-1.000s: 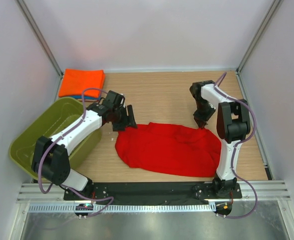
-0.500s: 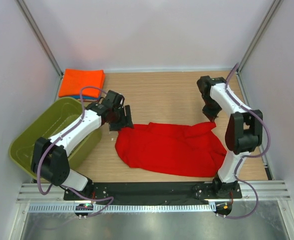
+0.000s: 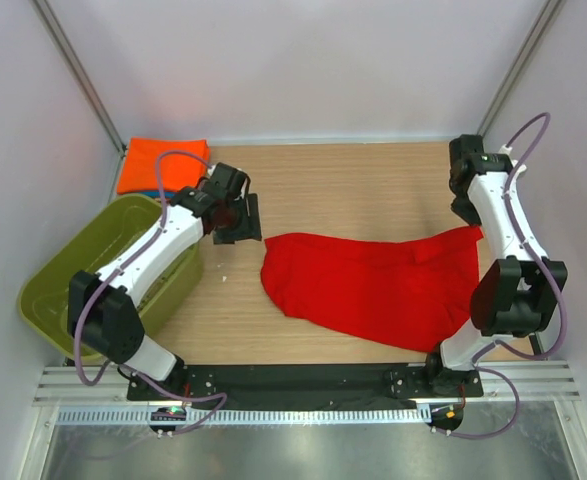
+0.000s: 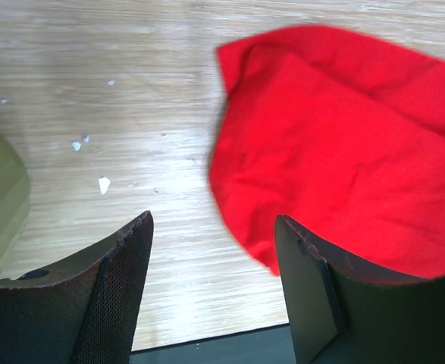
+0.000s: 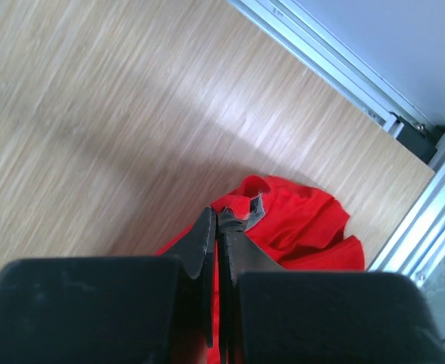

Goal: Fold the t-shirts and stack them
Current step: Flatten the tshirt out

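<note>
I see no words, numbers or signs that I can read in here, not on the red t-shirt (image 3: 373,290) and not on anything else.

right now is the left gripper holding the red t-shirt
No, the left gripper stands wide open above the table, the red t-shirt lying loose beneath it.
</note>
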